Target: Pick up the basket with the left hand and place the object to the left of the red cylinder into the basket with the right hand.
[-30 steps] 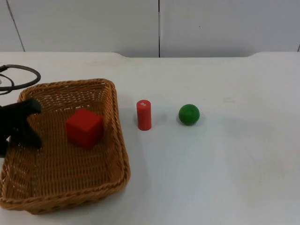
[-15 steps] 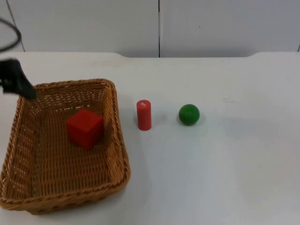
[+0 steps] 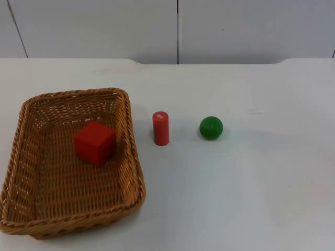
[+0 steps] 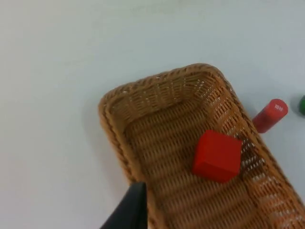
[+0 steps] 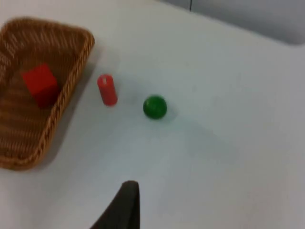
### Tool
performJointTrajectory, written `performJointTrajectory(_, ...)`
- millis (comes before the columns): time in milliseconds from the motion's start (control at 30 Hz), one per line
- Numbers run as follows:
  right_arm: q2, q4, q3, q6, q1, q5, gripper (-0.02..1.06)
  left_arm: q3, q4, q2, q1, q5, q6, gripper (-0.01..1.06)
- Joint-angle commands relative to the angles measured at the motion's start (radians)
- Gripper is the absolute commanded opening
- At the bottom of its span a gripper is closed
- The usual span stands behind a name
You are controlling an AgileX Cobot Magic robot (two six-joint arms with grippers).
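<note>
Red cube (image 3: 94, 143) sits in wicker basket (image 3: 132, 157) on tabletop (image 3: 251, 178). Red cylinder (image 3: 160, 128) upright just outside basket, green ball (image 3: 211, 127) beyond it. Left end effector (image 4: 129, 210) above basket's edge, right end effector (image 5: 122, 205) well apart from ball; can't tell grip state for either.

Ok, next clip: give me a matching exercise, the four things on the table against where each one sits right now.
Things:
1. red cube
2. red cylinder
3. green ball
4. wicker basket

Places:
A. farthest right on the table, right of the upright red piece
B. resting on the table at the left, not lifted
C. standing upright between the basket and the ball
D. lying inside the basket

Pairs: 1-D, 2-C, 3-A, 4-B
</note>
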Motion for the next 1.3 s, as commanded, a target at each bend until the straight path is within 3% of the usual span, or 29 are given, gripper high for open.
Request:
performJointTrajectory(0, -0.079, 0.000, 0.005, 0.002, -0.006, -0.025, 1.01, -0.003, 0.102, -0.115, 0.001, 0.053, -0.070, 1.05)
performJointTrajectory(267, -0.268, 0.005, 0.005, 0.002, -0.006, 0.020, 1.01, -0.003, 0.135, -0.334, 0.001, 0.154, -0.110, 1.05)
performJointTrajectory(400, -0.329, 0.005, 0.005, 0.002, -0.006, 0.077, 1.01, -0.003, 0.133, -0.401, -0.029, 0.154, -0.133, 1.05)
performJointTrajectory(567, -0.411, 0.003, 0.012, -0.019, -0.006, 0.185, 1.01, -0.002, 0.160, -0.448, -0.183, 0.181, -0.152, 1.05)
performJointTrajectory(667, -0.458, 0.003, 0.043, -0.024, -0.006, 0.197, 1.01, -0.002, 0.190, -0.465, -0.200, 0.214, -0.198, 1.05)
performJointTrajectory(767, -0.513, 0.003, 0.082, -0.048, -0.006, 0.201, 1.01, 0.022, 0.204, -0.497, -0.200, 0.217, -0.248, 1.05)
performJointTrajectory(933, -0.669, 0.003, 0.183, -0.047, -0.006, 0.201, 1.01, 0.176, 0.211, -0.648, -0.200, 0.196, -0.265, 1.05)
performJointTrajectory(1133, -0.813, 0.002, 0.246, -0.043, -0.006, 0.217, 1.01, 0.208, 0.319, -0.812, -0.200, 0.200, -0.405, 1.05)
performJointTrajectory(1267, -0.814, 0.002, 0.264, -0.039, -0.006, 0.266, 1.01, 0.208, 0.364, -0.885, -0.200, 0.247, -0.405, 1.05)
